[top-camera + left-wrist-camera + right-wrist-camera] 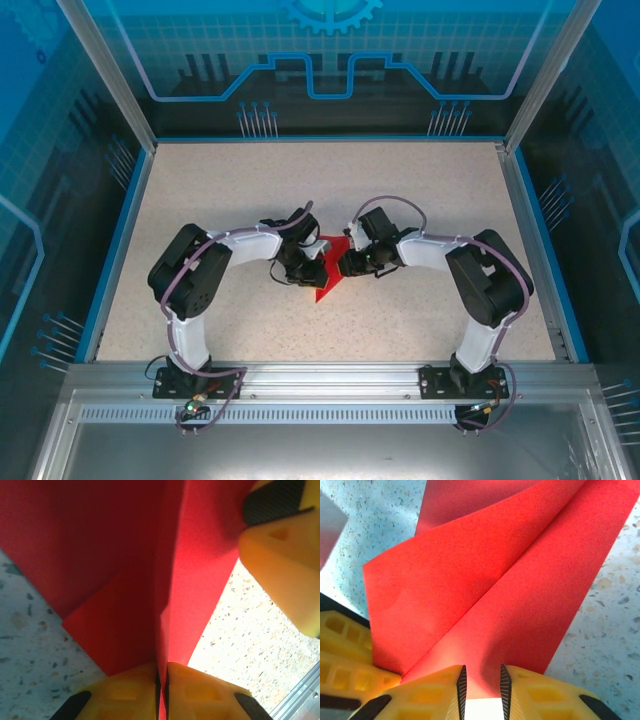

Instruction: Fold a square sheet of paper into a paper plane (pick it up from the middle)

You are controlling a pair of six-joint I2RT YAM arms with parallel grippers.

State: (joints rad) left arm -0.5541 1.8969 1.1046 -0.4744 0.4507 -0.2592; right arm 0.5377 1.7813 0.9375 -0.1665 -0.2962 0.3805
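Fingers of the left gripper [161,682] clamp the creased square sheet of paper [100,555], those of the right gripper [482,680] straddle it, hold uncertain; mid-fold, the next move likely demands pressing the crease flat.

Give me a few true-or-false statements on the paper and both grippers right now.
1. The left gripper pinches the paper between its closed fingers. True.
2. The paper lies flat and unfolded. False: it is creased, with folds standing up.
3. The right gripper meets the left one at the paper, near the middle of the table. True.
4. A second sheet lies on the table. False: there is just the one red sheet.
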